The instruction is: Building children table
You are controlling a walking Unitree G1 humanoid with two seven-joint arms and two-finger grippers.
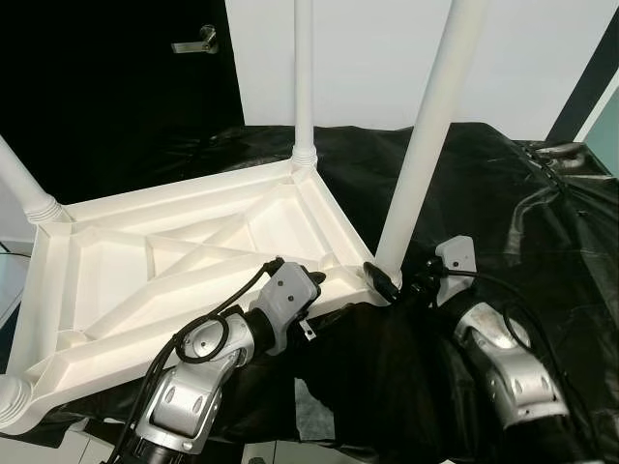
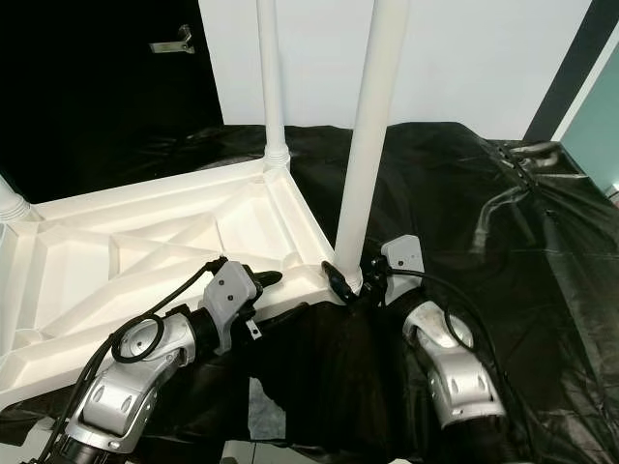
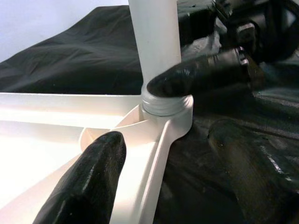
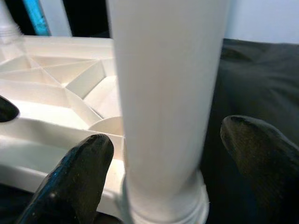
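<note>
A white plastic tabletop [image 1: 116, 290] lies upside down on a black cloth [image 1: 542, 251], ribs facing up. White legs stand in its corners: a far one [image 1: 304, 77], a left one [image 1: 19, 184], and a tall near-right leg [image 1: 426, 145]. My right gripper [image 1: 397, 280] is open around the base of that near-right leg [image 4: 163, 93], one finger [image 4: 74, 182] on each side, just above the threaded collar [image 3: 166, 105]. My left gripper [image 1: 319, 300] stands open astride the tabletop's near rim [image 3: 159, 154], beside that corner, with one finger [image 3: 88, 182] inside the frame.
The black cloth covers the whole work surface and hangs over its front edge. Behind stand a dark door with a metal handle [image 1: 196, 41] and a white wall [image 1: 522, 58]. Crumpled cloth and a dark object [image 1: 551, 155] lie at the far right.
</note>
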